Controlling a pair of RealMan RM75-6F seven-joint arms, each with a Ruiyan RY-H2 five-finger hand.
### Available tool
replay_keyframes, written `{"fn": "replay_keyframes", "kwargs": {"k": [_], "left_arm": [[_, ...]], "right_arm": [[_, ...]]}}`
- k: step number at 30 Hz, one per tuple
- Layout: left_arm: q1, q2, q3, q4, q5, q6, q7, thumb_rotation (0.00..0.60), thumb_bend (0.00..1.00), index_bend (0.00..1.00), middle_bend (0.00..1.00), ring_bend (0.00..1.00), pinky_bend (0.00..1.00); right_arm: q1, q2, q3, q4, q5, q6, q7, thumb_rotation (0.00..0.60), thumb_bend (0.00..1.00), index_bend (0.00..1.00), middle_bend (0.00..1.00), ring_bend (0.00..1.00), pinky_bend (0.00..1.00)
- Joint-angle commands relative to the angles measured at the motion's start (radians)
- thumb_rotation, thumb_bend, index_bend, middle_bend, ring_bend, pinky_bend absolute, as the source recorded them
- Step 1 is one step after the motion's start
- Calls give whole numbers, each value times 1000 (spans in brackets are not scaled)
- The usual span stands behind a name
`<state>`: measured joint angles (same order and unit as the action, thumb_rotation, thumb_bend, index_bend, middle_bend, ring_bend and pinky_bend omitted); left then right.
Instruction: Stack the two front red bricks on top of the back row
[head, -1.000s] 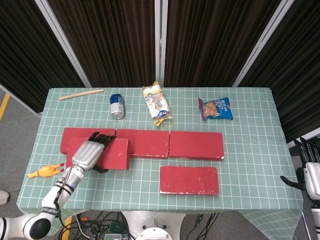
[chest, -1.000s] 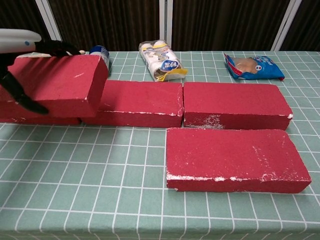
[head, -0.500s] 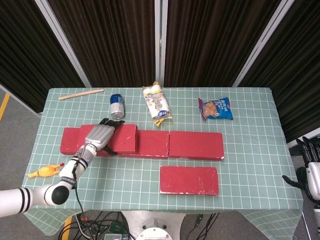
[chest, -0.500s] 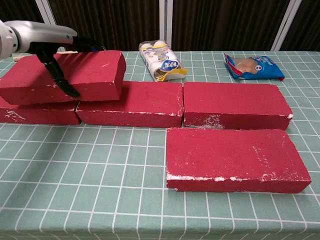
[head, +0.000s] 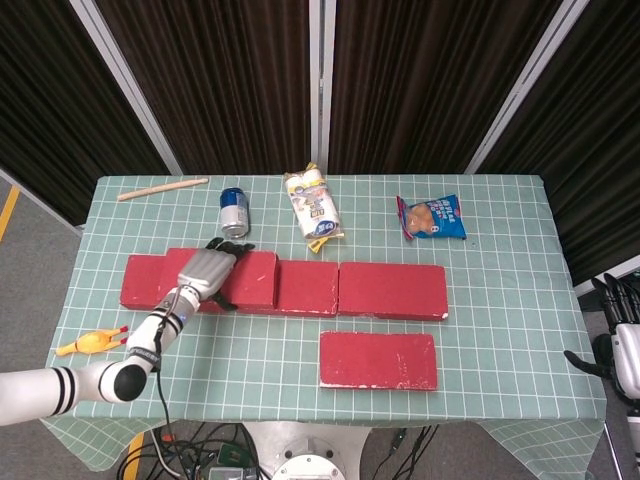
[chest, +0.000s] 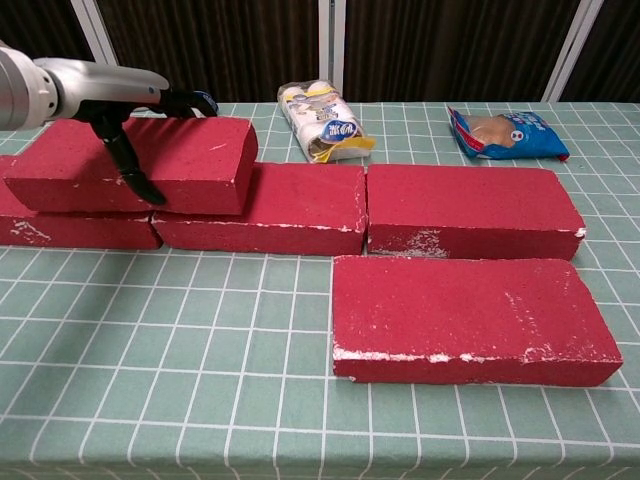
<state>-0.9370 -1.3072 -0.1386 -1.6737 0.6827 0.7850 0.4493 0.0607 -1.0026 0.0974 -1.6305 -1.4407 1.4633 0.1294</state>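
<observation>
- Brick (head: 232, 278) carried by the left hand (head: 205, 272) has travelled from the front-left part of the table (head: 500, 330) back onto the rear row (chest: 300, 205), and now sits lower than half a second ago, resting across the left-end and middle bricks of that row.
- Left hand: fingers wrapped over the brick's top with the thumb down its near face; grip not yet released.
- Placement: brick lies roughly level in the chest view, offset toward the left end of the row; full seating cannot be confirmed.
- Second brick (head: 378, 360) lies unmoved near the front edge, right of centre, just in front of the row and untouched.
- Right hand (head: 622, 345) hangs off the table's right edge, holding nothing, fingers apart.
- Assessment: first stack is nearly complete; one brick remains.
</observation>
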Motion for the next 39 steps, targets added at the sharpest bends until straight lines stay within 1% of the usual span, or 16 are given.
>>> {"fn": "replay_keyframes", "kwargs": {"k": [1, 10, 22, 39], "left_arm": [[-5, -1, 8, 5, 0, 2, 0, 600, 41, 69, 162, 105, 0], [-15, -16, 26, 28, 23, 1, -17, 600, 41, 69, 162, 105, 0], [-14, -37, 32, 61, 37, 0, -63, 600, 39, 69, 162, 105, 0], [-29, -49, 43, 68, 21, -2, -68, 600, 39, 69, 162, 105, 0]], "right_arm": [[0, 1, 0, -3, 0, 0, -3, 600, 0, 0, 0, 0, 0], [-1, 0, -3, -6, -1, 0, -7, 600, 0, 0, 0, 0, 0], [3, -6, -6, -3, -1, -10, -11, 600, 0, 0, 0, 0, 0], [4, -8, -7, -1, 2, -15, -11, 600, 0, 0, 0, 0, 0]]}}
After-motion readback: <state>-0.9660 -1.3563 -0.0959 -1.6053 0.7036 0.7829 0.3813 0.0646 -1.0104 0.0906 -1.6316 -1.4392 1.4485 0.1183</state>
